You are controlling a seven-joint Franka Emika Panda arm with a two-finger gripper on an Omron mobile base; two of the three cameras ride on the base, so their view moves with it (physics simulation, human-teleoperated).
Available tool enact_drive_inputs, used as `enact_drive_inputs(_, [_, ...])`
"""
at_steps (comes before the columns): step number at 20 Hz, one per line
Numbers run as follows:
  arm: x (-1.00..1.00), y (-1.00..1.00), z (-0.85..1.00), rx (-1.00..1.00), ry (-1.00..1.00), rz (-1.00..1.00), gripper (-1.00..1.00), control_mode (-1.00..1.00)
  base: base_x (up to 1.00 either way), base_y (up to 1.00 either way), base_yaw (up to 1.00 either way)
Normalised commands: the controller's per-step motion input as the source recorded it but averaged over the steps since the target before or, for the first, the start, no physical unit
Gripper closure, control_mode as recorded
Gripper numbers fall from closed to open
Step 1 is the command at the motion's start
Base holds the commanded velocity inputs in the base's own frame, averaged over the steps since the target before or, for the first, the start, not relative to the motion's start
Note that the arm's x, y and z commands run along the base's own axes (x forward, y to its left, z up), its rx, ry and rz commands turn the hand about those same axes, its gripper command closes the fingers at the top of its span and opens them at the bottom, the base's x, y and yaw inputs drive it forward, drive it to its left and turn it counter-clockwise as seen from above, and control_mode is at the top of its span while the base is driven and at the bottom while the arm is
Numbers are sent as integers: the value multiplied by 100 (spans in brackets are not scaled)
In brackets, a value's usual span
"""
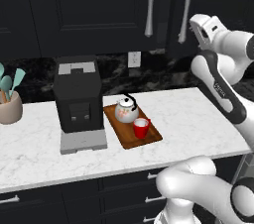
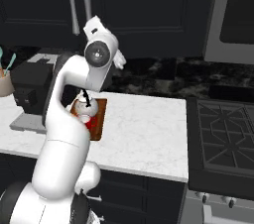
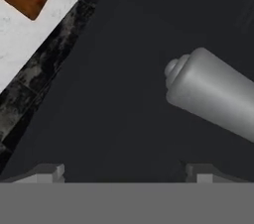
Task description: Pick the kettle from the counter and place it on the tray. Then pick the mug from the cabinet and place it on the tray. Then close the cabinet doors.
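Left base view: kettle [image 1: 126, 110] and mug [image 1: 141, 128] on tray [image 1: 149, 139], mid worktop [image 1: 198, 114]. Left cabinet door looks shut, right one still ajar. Hand [image 3: 124, 172] released, empty, beside right door handle [image 3: 213, 99], likely for final push.

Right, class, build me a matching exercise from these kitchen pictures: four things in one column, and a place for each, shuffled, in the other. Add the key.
Things:
1. kettle
2. mug
3. coffee machine
4. utensil pot

Places:
A. far left end of the counter
B. on the counter just left of the tray
C. near part of the tray, in front of the kettle
D. far part of the tray

Pairs: 1-D, 2-C, 3-B, 4-A
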Motion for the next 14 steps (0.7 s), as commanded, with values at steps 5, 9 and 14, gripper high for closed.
enact_drive_inputs(5, [92, 14, -10, 6, 6, 0, -100, -100, 0, 0, 0])
enact_drive_inputs(9, [55, 2, -1, 2, 0, -2, -100, -100, 0, 0, 0])
enact_drive_inputs(14, [51, 0, -9, 1, 4, -7, -100, -100, 0, 0, 0])
